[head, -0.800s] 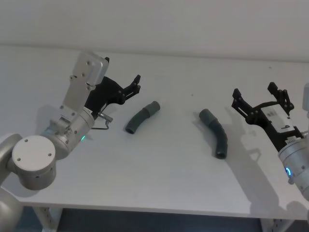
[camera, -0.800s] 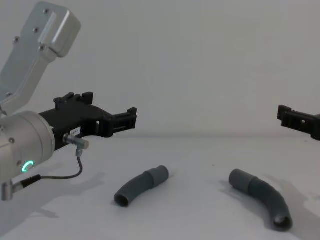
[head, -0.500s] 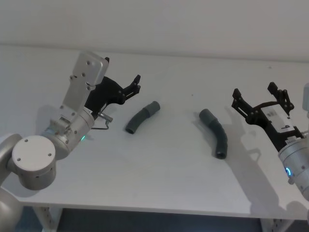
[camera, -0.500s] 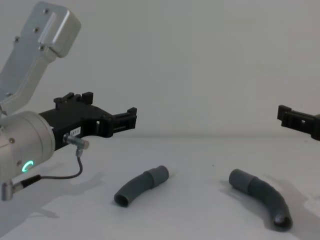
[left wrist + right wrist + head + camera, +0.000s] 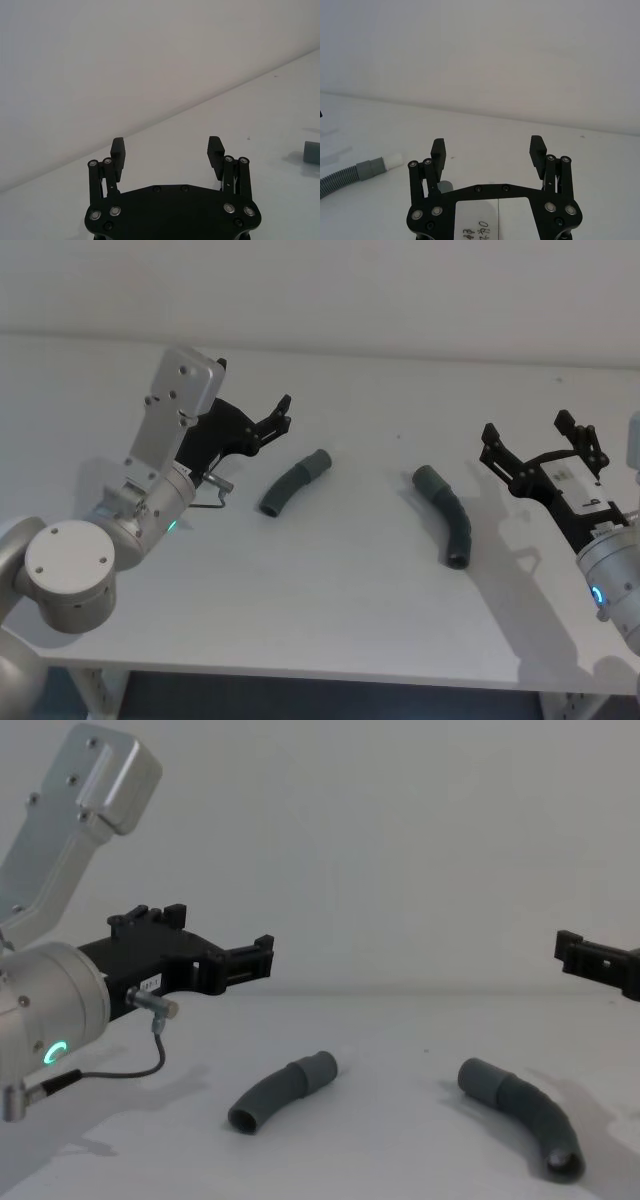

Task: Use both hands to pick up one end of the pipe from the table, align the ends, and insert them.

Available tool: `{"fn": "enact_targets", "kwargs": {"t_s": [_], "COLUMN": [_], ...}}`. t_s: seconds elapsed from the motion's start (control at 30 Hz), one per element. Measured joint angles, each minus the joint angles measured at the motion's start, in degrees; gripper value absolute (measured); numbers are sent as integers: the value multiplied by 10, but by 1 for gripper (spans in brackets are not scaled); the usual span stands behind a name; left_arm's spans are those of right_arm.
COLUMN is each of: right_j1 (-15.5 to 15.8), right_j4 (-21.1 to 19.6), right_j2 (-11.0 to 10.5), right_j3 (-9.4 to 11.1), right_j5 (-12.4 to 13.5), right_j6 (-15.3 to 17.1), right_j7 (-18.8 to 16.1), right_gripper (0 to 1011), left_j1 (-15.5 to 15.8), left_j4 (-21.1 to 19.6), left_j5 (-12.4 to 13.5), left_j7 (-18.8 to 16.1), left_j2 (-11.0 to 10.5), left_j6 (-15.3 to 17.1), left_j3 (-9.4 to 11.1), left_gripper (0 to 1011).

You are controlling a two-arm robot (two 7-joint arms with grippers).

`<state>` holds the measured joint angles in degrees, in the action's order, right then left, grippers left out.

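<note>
Dark grey and curved, the left pipe piece (image 5: 294, 482) lies on the white desk (image 5: 330, 580) just right of the left tool (image 5: 284, 413), which hangs above the surface with its fingers spread wide and empty. The right pipe piece (image 5: 447, 513) lies well apart from it, toward the right, near the right tool (image 5: 526, 426), whose fingers likewise stand wide, holding nothing, raised over the desk's right side.

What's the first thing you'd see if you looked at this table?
Two curved dark grey hose pieces lie apart on the white table: the left piece and the right piece. The left gripper, open, hovers just outside the left piece, and the right gripper, open, just outside the right one.
</note>
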<state>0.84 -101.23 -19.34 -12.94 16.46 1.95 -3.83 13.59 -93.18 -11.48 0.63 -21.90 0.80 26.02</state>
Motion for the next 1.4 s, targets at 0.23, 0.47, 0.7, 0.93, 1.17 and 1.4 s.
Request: {"fn": "enact_targets", "kwargs": {"t_s": [0.23, 0.47, 0.7, 0.93, 1.17, 1.4], "right_j1": [0, 0, 0, 0, 0, 0], "right_j4": [0, 0, 0, 0, 0, 0], "right_j2": [0, 0, 0, 0, 0, 0], "right_j3": [0, 0, 0, 0, 0, 0], "right_j5": [0, 0, 0, 0, 0, 0], "right_j6": [0, 0, 0, 0, 0, 0], "right_j7": [0, 0, 0, 0, 0, 0], "right_gripper": [1001, 1001, 1001, 1001, 1001, 1001], "left_j1": [0, 0, 0, 0, 0, -2], "left_j4": [0, 0, 0, 0, -1, -21], "left_j5": [0, 0, 0, 0, 0, -4], "left_j7": [0, 0, 0, 0, 0, 10], "left_j2": [0, 0, 0, 0, 0, -9], "left_j6": [0, 0, 0, 0, 2, 37], "left_j3": [0, 0, 0, 0, 0, -4], "left_gripper": [1001, 1001, 1001, 1001, 1001, 1001]}}
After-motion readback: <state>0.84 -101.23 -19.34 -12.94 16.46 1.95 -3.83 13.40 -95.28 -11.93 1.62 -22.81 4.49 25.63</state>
